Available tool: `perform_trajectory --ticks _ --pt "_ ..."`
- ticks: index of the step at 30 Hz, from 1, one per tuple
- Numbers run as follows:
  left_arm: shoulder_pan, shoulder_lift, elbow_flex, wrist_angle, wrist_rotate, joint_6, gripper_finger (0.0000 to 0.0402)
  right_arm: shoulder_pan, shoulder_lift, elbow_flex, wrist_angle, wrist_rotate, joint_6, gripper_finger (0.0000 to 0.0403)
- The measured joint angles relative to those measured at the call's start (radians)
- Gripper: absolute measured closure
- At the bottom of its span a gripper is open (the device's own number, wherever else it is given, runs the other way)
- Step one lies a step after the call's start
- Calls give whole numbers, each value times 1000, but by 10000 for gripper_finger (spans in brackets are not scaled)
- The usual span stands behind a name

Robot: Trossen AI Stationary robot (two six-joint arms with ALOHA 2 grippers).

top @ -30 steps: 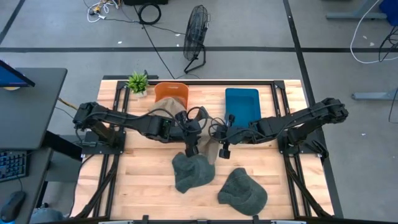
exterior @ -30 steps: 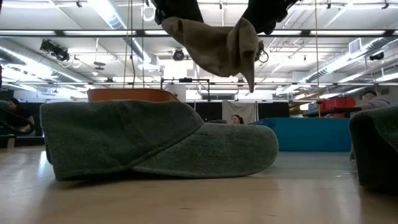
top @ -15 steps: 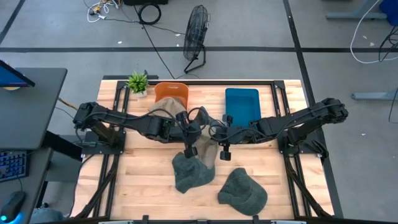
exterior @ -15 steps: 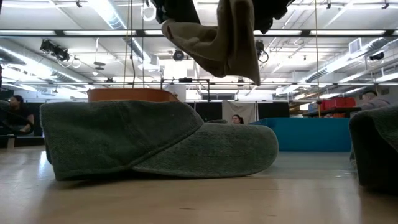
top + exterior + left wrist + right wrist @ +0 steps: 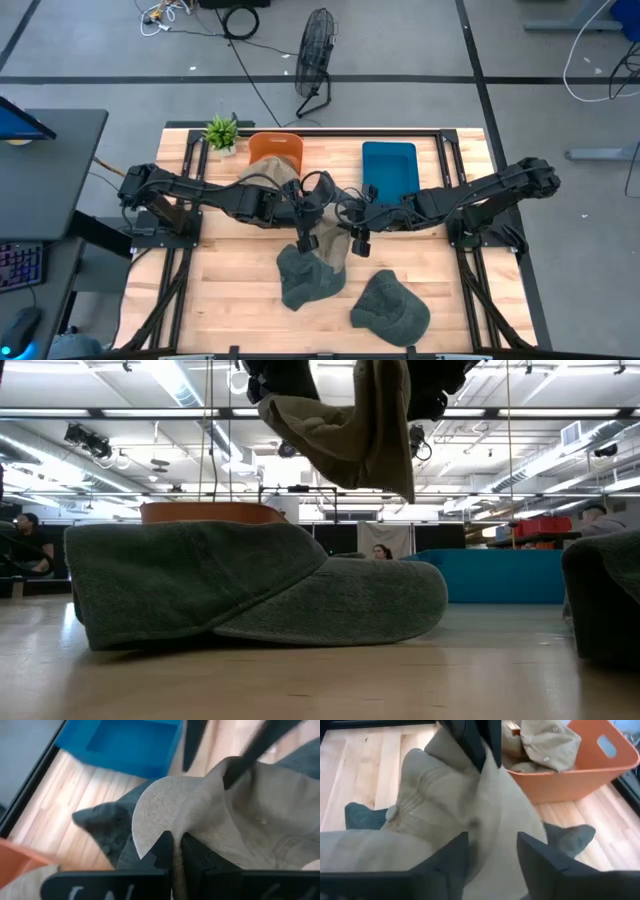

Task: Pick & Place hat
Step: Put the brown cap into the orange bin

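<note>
Two dark jointed arms, black cables, dark flat fingers

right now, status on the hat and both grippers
Left gripper shut on tan hat, held above the table. Right gripper open around its other side. Green hat lies below.

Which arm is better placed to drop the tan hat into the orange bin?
Probably the left. Its gripper is shut on the tan hat brim, and the orange bin lies on its side. The right gripper looks open around the cloth.
</note>
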Motion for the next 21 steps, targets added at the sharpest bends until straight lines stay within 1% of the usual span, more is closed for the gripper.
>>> perform_trajectory --ticks 4,6,9,13,17,21 --pt "5 0 0 -82 -37 -79 384 16 0 0 -31 1 82 191" --pt "5 0 0 -122 -49 -103 384 33 0 0 -41 21 133 177" --pt "5 -1 0 -152 -59 -103 384 57 0 0 -60 62 146 163" --pt "4 -32 0 -157 -99 -104 384 80 0 0 -83 91 180 158" --pt "6 -102 0 -157 -206 -103 384 96 0 0 -125 98 262 162" --pt "28 -196 1 -183 -288 -102 384 108 0 0 -147 98 277 166"
